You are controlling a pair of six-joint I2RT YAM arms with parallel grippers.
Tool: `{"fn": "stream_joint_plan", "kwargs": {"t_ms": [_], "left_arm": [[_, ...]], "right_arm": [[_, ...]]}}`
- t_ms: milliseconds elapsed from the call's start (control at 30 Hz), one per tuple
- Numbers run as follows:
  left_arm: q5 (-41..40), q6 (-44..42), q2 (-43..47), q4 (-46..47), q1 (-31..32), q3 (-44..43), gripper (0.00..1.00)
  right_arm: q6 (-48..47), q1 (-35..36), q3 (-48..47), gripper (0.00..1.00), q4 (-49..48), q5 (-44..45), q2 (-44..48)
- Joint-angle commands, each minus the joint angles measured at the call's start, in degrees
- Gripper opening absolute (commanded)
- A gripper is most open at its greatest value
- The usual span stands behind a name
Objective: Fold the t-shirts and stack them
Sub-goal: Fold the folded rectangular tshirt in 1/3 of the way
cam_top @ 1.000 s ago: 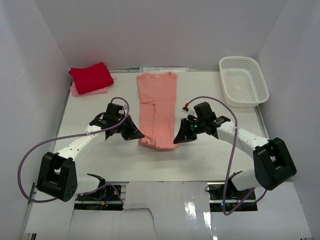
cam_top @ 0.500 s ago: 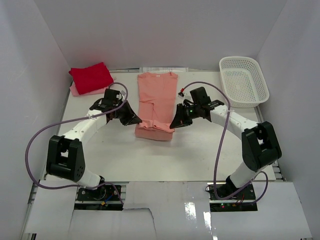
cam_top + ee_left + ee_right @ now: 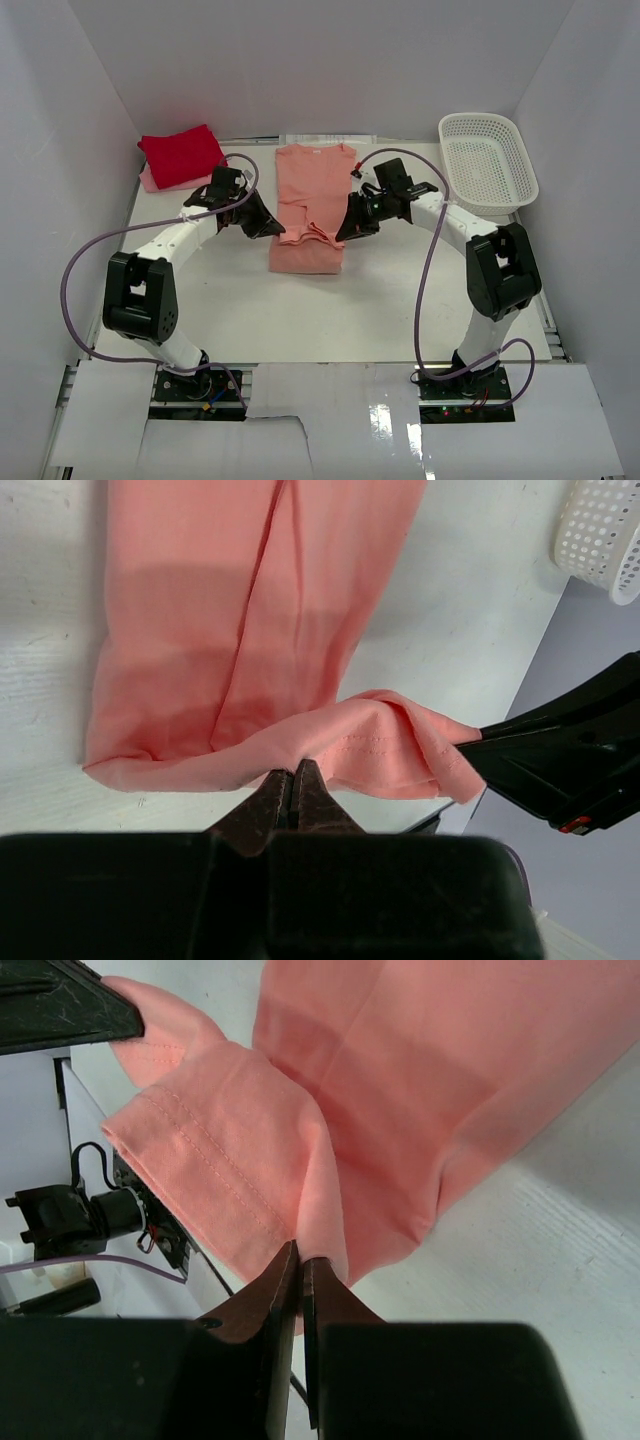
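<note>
Salmon-pink t-shirt [image 3: 312, 190] lies lengthwise at the centre of the worktop [image 3: 400, 290], collar toward the far wall. Its near hem is lifted and carried back over the body. The lower part therefore lies in 2 layers, with a fold at the near edge.

Left hand [image 3: 278, 232]: fingers together, clamped on the left end of that hem. In the left wrist view the fingertips [image 3: 312, 790] pinch the cloth edge.

Right hand [image 3: 343, 232]: fingers together, clamped on the right end of the same hem. The stitched edge bunches just above the tips in the right wrist view.

The 2 hands sit over the shirt's mid-length, 1 at each side.

Red t-shirt [image 3: 182, 155] lies folded at the far left, on top of the pale pink t-shirt [image 3: 150, 181], whose edge shows beneath. White basket [image 3: 487, 162] stands far right, well apart from the shirts.
</note>
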State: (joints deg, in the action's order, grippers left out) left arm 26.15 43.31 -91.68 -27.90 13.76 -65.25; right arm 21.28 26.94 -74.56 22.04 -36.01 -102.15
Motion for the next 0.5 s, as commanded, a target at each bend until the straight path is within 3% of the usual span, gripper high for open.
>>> {"fn": "stream_joint_plan", "kwargs": {"t_ms": [0, 467], "left_arm": [[0.6, -0.9, -0.5, 1.7, -0.6, -4.1, 0.0], [1.0, -1.3, -6.5, 2.5, -1.0, -10.9, 0.0]], "right_arm": [[-2.2, -0.7, -5.1, 0.08, 0.5, -0.7, -1.4], [-5.1, -2.2, -16.2, 0.08, 4.6, -0.7, -7.9]]}}
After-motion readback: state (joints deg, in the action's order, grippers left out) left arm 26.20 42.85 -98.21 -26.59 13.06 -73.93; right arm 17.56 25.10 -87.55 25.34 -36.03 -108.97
